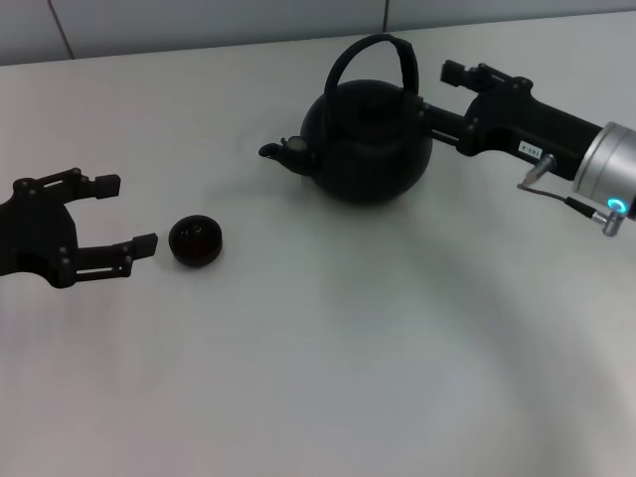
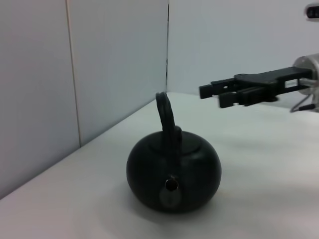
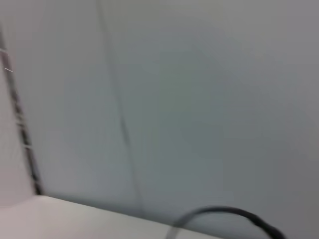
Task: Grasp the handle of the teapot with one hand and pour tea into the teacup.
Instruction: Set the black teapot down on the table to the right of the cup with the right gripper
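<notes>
The round black teapot (image 1: 368,139) stands at the back middle of the table, its spout (image 1: 283,151) pointing toward my left side. Its arched handle (image 1: 373,55) rises over the lid. My right gripper (image 1: 445,95) is open just to the right of the handle, level with it and not touching it. The small black teacup (image 1: 197,240) sits left of centre. My left gripper (image 1: 124,214) is open beside the cup, which lies just outside its fingertips. The left wrist view shows the teapot (image 2: 173,174) spout-on, the handle (image 2: 167,117) and the right gripper (image 2: 219,93) behind it. A dark arc of the handle (image 3: 224,213) edges the right wrist view.
The white table (image 1: 328,358) stretches wide in front of the teapot and cup. A pale panelled wall (image 2: 99,74) runs along the table's far edge, close behind the teapot.
</notes>
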Available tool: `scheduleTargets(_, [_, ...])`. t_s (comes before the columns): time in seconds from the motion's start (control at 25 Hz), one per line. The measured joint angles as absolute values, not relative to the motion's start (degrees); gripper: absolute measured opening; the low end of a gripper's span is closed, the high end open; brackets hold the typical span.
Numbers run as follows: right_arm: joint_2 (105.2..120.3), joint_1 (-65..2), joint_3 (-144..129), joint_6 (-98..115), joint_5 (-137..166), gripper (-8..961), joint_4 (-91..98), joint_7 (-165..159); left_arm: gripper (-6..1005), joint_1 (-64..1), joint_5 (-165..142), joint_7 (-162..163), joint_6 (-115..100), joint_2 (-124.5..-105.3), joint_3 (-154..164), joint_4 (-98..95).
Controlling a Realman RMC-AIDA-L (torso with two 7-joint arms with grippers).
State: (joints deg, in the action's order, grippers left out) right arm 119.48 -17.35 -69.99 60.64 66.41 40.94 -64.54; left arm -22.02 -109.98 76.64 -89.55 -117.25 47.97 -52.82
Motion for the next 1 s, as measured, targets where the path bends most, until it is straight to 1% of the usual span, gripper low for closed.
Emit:
scheduleTargets(0.2, [118.72, -15.9, -69.2, 73.5, 69.8, 751, 44.1, -64.1, 861, -22.0, -108.3, 76.2, -91.6, -117.58, 47.3, -52.8])
scheduleTargets(0.4, [118.56, -15.8, -67.4, 81.5, 76.0, 751, 48.9, -65.5, 861, -21.9, -105.7, 76.0, -94.5, -117.4, 47.1, -52.9])
scheduleTargets(0.52, [118.53, -16.0, -67.1, 84.3, 77.8, 751, 51.2, -67.4, 861, -21.5, -104.0, 75.9, -97.8, -117.12, 46.4, -52.9])
scheduleTargets(0.56, [118.52, -16.1, -67.1, 85.0, 78.6, 751, 52.0, -68.4, 861, -21.3, -102.6, 75.8, -102.3, -116.78, 45.0, -52.9])
scheduleTargets(0.72, [118.69, -16.7, -67.2, 86.0, 83.6, 750, 55.4, -73.3, 861, -21.2, -102.1, 75.6, -106.2, -116.76, 42.8, -52.6])
scheduleTargets(1.0, [119.04, -18.6, -69.5, 85.8, 86.5, 751, 55.1, -75.6, 860, -19.6, -102.4, 73.5, -108.6, -117.82, 41.4, -51.5])
